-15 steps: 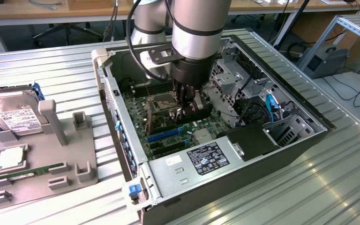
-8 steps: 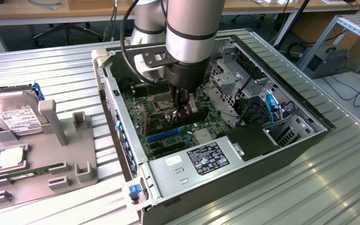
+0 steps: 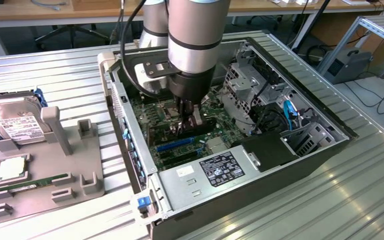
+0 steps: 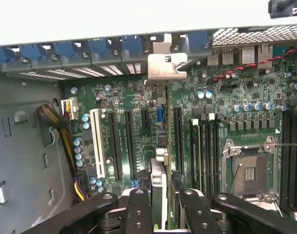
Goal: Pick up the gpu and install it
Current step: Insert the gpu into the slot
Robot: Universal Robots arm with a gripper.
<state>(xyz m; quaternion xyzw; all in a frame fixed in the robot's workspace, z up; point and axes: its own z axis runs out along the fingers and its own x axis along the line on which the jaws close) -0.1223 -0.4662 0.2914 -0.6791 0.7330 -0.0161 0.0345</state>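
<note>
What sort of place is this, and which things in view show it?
Probably a robotics lab or workshop for computer assembly: a robot arm reaches into an open PC case on a ribbed metal table, a hard drive in a grey tray beside it.

The arm (image 3: 190, 45) reaches straight down into the open computer case (image 3: 259, 205), which lies on its side on the slatted metal table (image 3: 58, 70). The tool (image 3: 192, 117) grips the top edge of the black graphics card (image 3: 178, 131), held on edge just above the green motherboard (image 3: 172, 150). At the exterior view's left, a grey holder (image 3: 78, 185) carries a hard drive (image 3: 15, 125) and a memory stick (image 3: 32, 182).
</note>
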